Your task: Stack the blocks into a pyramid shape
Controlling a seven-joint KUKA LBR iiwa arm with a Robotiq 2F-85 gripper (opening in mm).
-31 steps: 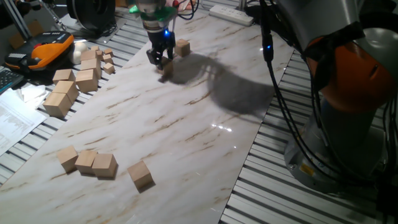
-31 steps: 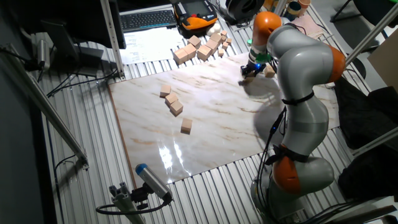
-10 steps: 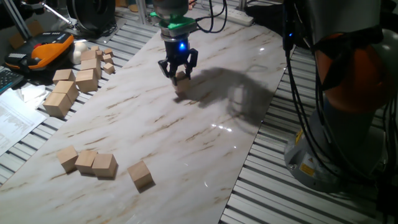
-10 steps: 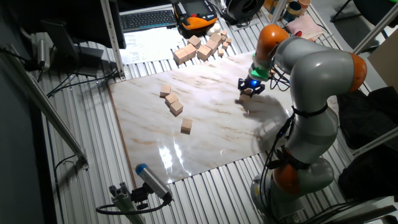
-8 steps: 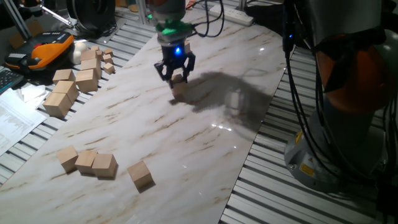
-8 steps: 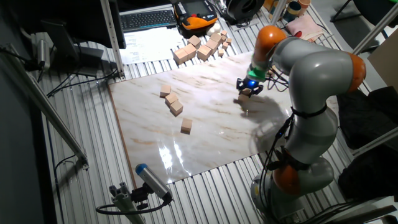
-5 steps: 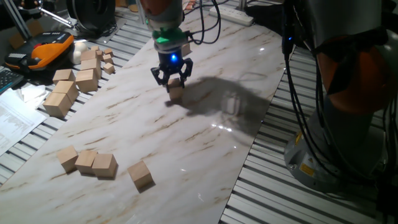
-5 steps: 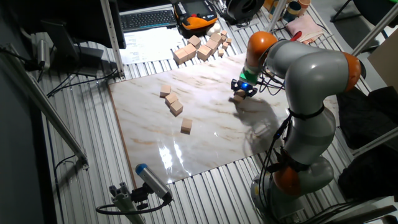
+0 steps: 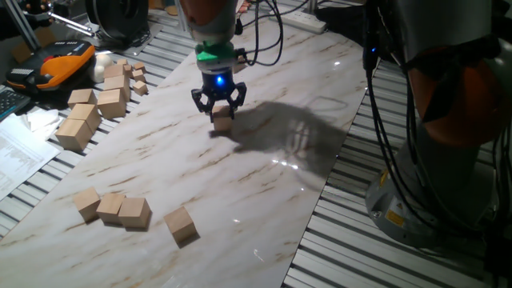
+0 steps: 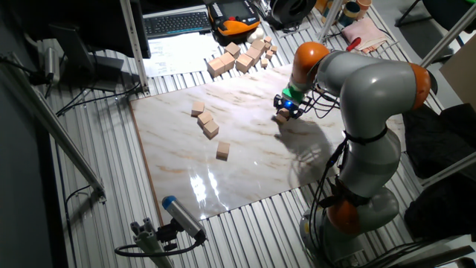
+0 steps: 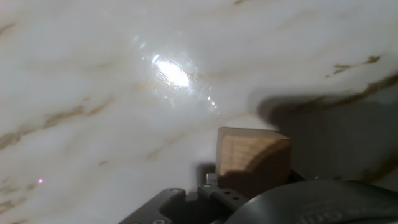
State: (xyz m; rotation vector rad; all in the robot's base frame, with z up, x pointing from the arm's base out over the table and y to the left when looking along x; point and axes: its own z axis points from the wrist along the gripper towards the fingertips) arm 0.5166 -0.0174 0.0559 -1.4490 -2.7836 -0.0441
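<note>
My gripper (image 9: 219, 111) hangs over the middle of the marble board (image 9: 264, 208), shut on one light-tan wooden block (image 9: 222, 121) held just above the surface. From the other side the gripper (image 10: 283, 111) and its block (image 10: 281, 117) show near the board's far part. The hand view has that block (image 11: 252, 158) close up between the fingers, with its shadow on the marble. Three blocks (image 9: 110, 208) lie touching in a row at the board's near left corner, and one more block (image 9: 182, 225) lies just to their right. The same group (image 10: 204, 119) and the lone block (image 10: 222, 151) appear in the other view.
Bigger pale wooden blocks (image 9: 80, 124) and tiny cubes (image 9: 138, 80) are piled off the board's left edge. An orange device (image 9: 60, 60), papers and a keyboard (image 10: 178, 22) lie beyond them. The robot's base (image 9: 448, 176) and cables stand at the right.
The gripper has carried the block from the far end of the board toward its middle and to the left, moving closer to the group of blocks. Those blocks have not moved.
</note>
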